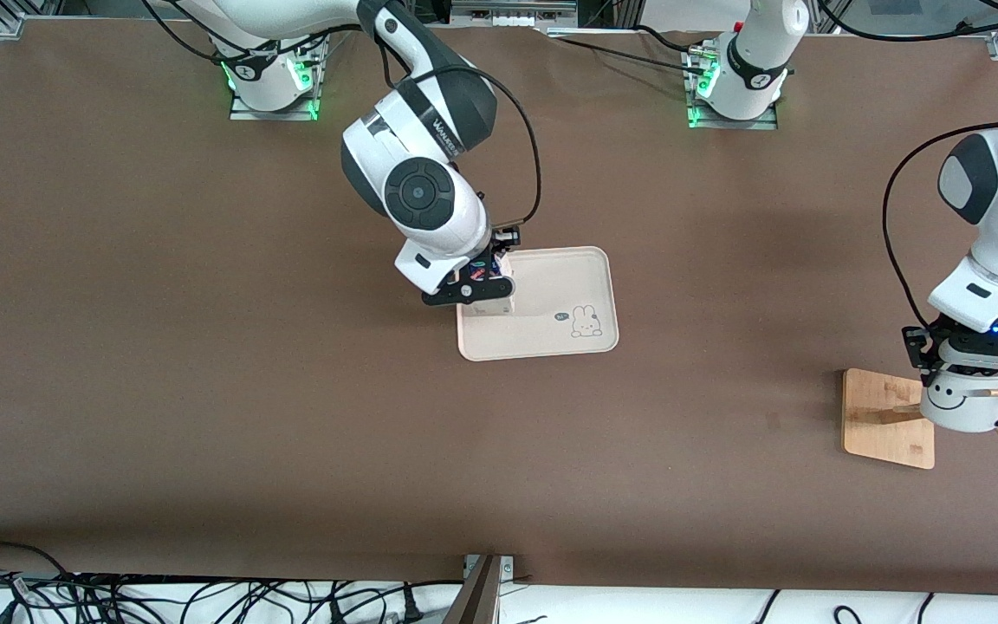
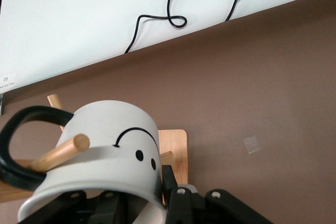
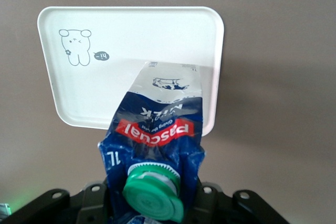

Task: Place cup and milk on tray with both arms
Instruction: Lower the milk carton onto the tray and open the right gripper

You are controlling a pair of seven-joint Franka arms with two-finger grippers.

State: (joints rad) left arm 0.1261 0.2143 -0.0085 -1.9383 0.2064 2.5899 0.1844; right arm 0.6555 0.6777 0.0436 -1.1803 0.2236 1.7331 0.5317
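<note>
The cream tray (image 1: 568, 277) with a bunny drawing lies mid-table; it also shows in the right wrist view (image 3: 105, 93). My right gripper (image 1: 482, 282) is shut on the blue and white milk carton (image 1: 502, 286), upright over the tray's edge toward the right arm's end. In the right wrist view the milk (image 3: 157, 124) shows its green cap between my right gripper (image 3: 155, 199) jaws. My left gripper (image 1: 967, 368) is closing on the rim of the white smiley cup (image 1: 958, 403), which hangs on a wooden peg (image 2: 58, 153). The left wrist view shows the cup (image 2: 110, 129) and my left gripper (image 2: 152, 198).
A wooden peg rack on a square wooden base (image 1: 880, 416) stands at the left arm's end of the table, under the cup. Cables (image 1: 118, 598) lie along the table edge nearest the front camera. Brown table surface lies between the rack and the tray.
</note>
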